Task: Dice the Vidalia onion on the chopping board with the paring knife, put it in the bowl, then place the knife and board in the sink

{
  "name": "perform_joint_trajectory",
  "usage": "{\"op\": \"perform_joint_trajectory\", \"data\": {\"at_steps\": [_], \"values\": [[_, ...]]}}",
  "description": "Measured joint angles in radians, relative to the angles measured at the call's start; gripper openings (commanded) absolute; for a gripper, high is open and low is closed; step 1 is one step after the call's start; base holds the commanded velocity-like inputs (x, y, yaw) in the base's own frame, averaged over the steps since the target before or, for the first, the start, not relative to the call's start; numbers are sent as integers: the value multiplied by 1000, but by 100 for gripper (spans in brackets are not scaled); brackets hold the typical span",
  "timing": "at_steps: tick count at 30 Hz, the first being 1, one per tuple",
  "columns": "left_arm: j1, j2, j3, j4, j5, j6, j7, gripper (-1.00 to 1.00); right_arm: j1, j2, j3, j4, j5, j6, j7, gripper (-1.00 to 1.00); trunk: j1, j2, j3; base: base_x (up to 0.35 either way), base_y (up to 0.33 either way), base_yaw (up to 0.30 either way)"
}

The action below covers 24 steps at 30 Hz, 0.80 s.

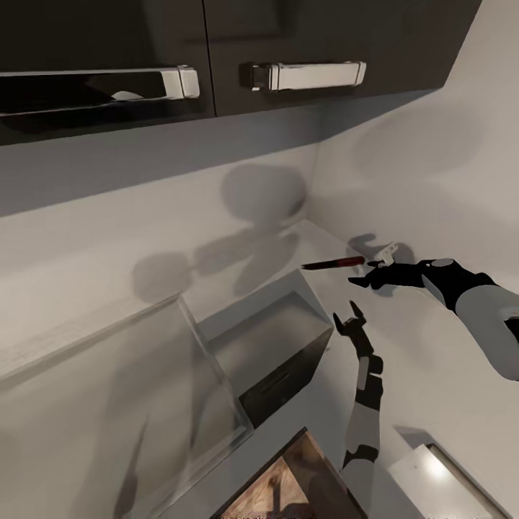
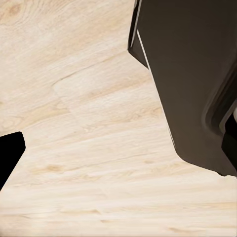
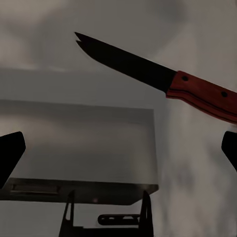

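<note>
Red-handled dark-bladed paring knife (image 3: 163,81) not yet gripped; right gripper (image 1: 366,273) spread wide beside it; left gripper (image 1: 350,320) spread, empty; sink drop-off pending.

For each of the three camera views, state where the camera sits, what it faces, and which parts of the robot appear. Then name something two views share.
Head view: on the robot's head, looking down at the countertop; right gripper open beside the paring knife, left gripper not in view.
Left wrist view: by the left gripper, facing pale wooden floor; both dark fingertips.
Right wrist view: by the right gripper, facing the knife; both fingertips.
Shared: head and right wrist views show the paring knife.
</note>
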Motion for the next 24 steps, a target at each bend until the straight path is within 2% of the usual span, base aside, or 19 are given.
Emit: {"op": "perform_joint_trajectory", "data": {"at_steps": [12,24], "values": [[0,-1,0,0,0,0,0,100,0,0,-3,0,-2,1,-2,100,0,0,-19,0,0,0],[0,-3,0,0,0,0,-1,100,0,-1,-4,0,-101,6,-7,100,0,0,-39,0,0,0]]}}
